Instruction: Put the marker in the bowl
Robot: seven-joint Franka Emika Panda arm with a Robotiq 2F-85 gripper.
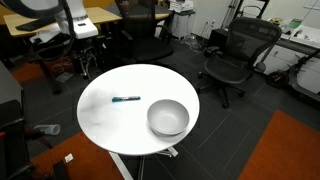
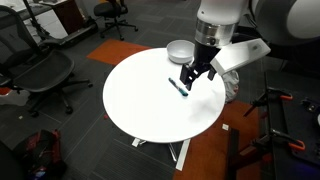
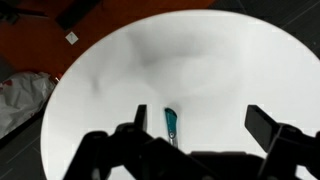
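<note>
Your arm comes down from the upper right of the frame. Your gripper [image 2: 196,75] hangs wide open high up and off to one side of the marker [image 2: 181,88], which lies flat on the white table [image 2: 140,100], near the bowl [image 2: 180,50]

— What is the round white tabletop [image 1: 100,112] like?
— Smooth and matt, with a faint sheen in the wrist view.
— The round light grey-white bowl [image 1: 168,118]?
— It has smooth sides and a slight gloss. I cannot tell whether it is ceramic or plastic.
— The thin teal-and-dark marker [image 1: 126,99]?
— It looks like smooth plastic.
— The black gripper [image 2: 198,78]?
— Matt. The white arm casing [image 2: 225,15] above it looks like glossy plastic.
— And around the table?
— Rough dark grey carpet [image 1: 45,100], and a black chair [image 1: 240,45] with a mesh back.
</note>
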